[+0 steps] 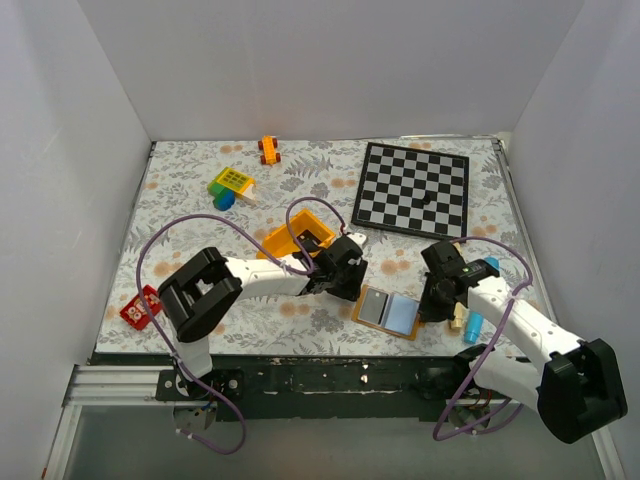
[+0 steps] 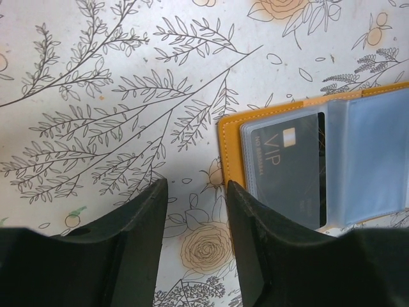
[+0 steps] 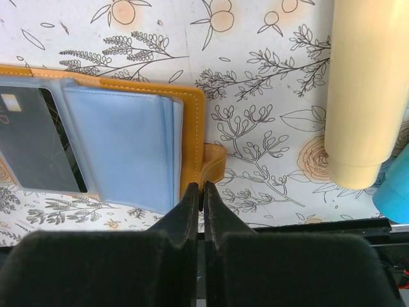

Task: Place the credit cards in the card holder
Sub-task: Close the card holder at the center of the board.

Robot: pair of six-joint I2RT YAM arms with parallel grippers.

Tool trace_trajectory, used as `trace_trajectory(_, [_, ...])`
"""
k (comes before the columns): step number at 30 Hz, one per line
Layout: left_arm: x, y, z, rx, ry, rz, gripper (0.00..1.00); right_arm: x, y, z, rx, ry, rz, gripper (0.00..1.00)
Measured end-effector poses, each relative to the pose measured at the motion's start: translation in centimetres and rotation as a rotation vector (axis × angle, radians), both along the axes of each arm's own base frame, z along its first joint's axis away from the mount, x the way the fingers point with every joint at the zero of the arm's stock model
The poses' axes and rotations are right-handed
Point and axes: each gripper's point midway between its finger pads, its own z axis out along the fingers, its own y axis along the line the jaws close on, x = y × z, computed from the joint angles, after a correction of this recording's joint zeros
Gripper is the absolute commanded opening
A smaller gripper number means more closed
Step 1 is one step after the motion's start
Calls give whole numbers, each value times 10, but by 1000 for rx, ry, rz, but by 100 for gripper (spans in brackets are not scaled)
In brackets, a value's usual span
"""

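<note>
Pressing right gripper (image 3: 202,187) together at the edge of the card holder (image 3: 192,128), perhaps nipping it; holding left gripper (image 2: 195,187) spread, empty, beside the sleeved credit card (image 2: 287,173)

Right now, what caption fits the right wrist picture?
Right gripper shut beside the open card holder, a black card inside.

From where I stand, the left arm (image 1: 265,276) runs out from its base, bends at the elbow and reaches toward the middle. Its left claw (image 1: 345,268) tips downward, and the two dark fingers (image 2: 131,256) stand apart with nothing between them. The right arm (image 1: 520,326) comes in from the other side, and its right claw (image 1: 436,300) is low and angled down, with its fingers (image 3: 115,268) pressed flat together.
</note>
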Motion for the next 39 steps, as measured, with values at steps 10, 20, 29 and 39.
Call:
trace_trajectory(10, [-10,-14,0,-82,50,-44,35,1,0,-3,-3,9,-4,1])
trace_trajectory(20, [-28,-30,3,-218,126,-94,34,1,5,-10,11,25,1,1])
trace_trajectory(29, [-36,-34,5,-280,162,-107,35,-2,4,-16,10,40,2,1])
trace_trajectory(39, [-37,-35,13,-317,170,-108,34,0,1,1,13,-14,-1,1])
